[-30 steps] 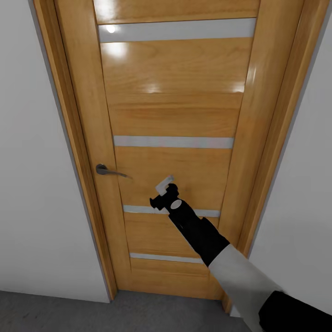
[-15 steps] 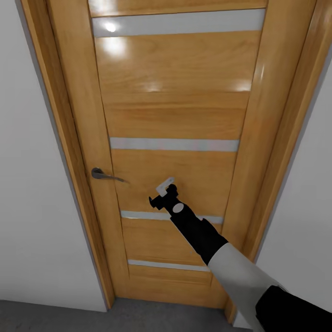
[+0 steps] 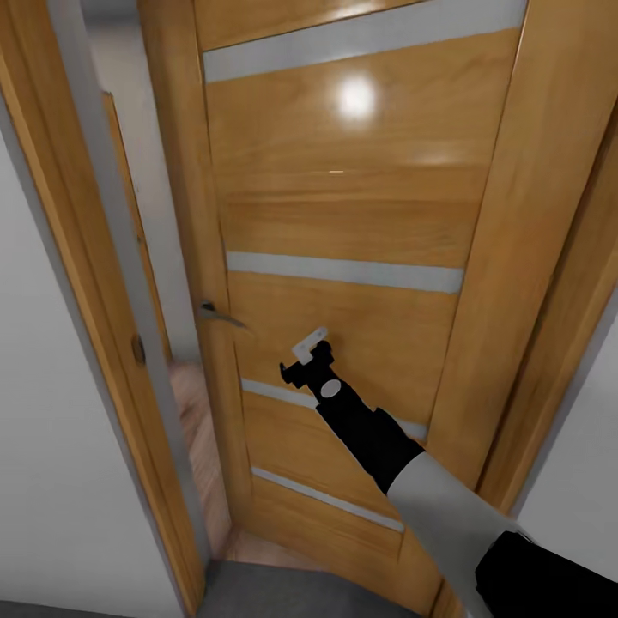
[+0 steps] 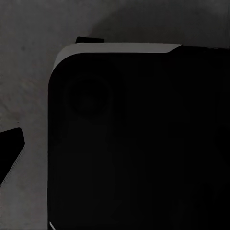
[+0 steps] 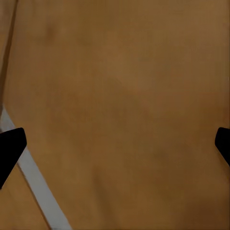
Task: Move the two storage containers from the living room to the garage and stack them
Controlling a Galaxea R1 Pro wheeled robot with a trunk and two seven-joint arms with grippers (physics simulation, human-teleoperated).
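With my right arm stretched forward, my right gripper (image 3: 302,354) sits against one wooden door (image 3: 343,215), just right of its single metal handle (image 3: 216,314) and between two of its four pale glass slits (image 3: 343,273). In the right wrist view both fingertips (image 5: 10,148) stand wide apart at the frame edges, nothing between them but door panel. The door is ajar; light wood planks (image 3: 196,429) show through the gap at left. Near me lies dark grey floor (image 3: 283,596). White wall (image 3: 51,481) flanks the frame. My left wrist view gives a dark rounded body over grey ground; that gripper's state I cannot tell. No bins sighted.
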